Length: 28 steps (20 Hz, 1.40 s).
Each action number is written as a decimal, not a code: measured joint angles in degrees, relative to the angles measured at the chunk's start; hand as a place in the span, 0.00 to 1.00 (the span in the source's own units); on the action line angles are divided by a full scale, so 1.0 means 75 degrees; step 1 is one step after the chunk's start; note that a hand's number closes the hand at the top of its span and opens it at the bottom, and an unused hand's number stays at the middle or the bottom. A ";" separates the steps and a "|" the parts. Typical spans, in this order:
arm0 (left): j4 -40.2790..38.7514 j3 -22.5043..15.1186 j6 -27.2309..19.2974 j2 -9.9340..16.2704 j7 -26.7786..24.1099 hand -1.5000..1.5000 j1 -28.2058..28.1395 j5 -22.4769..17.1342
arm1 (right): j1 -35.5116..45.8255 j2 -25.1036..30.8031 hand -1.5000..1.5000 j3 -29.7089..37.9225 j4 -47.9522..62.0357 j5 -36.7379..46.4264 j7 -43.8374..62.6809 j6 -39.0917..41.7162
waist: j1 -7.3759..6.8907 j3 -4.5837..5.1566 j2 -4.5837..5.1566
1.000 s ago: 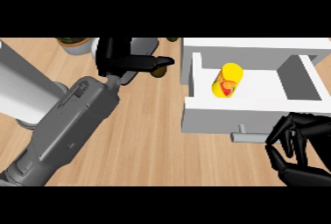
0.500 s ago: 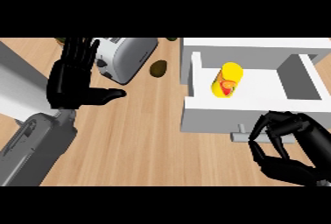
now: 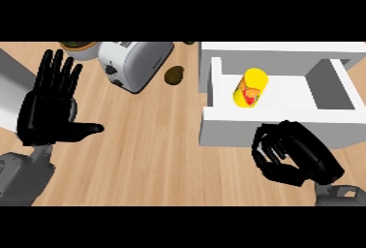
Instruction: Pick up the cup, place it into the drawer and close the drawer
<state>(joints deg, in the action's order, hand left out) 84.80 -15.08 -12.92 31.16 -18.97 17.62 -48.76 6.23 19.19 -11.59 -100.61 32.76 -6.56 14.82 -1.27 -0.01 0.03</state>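
While the right hand [image 3: 295,154] sits at about 4 o'clock in the head view, fingers curled in toward the palm with nothing between them, it lies against the white front panel of the drawer [image 3: 214,127], overlapping the panel's lower edge; actual contact can't be confirmed. Left hand [image 3: 52,104] at 9 o'clock, flat and spread wide, fingers straight toward 12, thumb out toward 3, holding nothing, over the wooden counter [image 3: 157,145]. Drawer is open, white, at 2 o'clock. Cup [image 3: 251,87] is yellow with a red-orange mark on its side, standing inside the drawer near the left wall. In the view its long axis runs roughly 12 to 6, slanted slightly, top end toward 12–1. Can't tell which end is the mouth. Toaster [image 3: 134,62], silver, at 11 o'clock, angled. Small dark brown oval item [image 3: 174,74] sits between toaster and drawer, apart from both. Bowl-like object [image 3: 79,47] at the top edge, left of the toaster, partly cut off.
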 measured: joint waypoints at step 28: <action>-0.0291 0.1721 0.2582 -0.0129 -0.0251 0.00 -0.1667 0.0402 | 0.5100 -0.0739 0.00 0.1365 0.9662 0.1619 -0.3306 -0.1785 | -0.0110 0.0040 -0.0038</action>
<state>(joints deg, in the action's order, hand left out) 82.62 -2.18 6.45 30.19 -20.85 5.12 -45.74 44.47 13.64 -1.35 -28.14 44.90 -31.35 1.44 -2.10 0.29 -0.26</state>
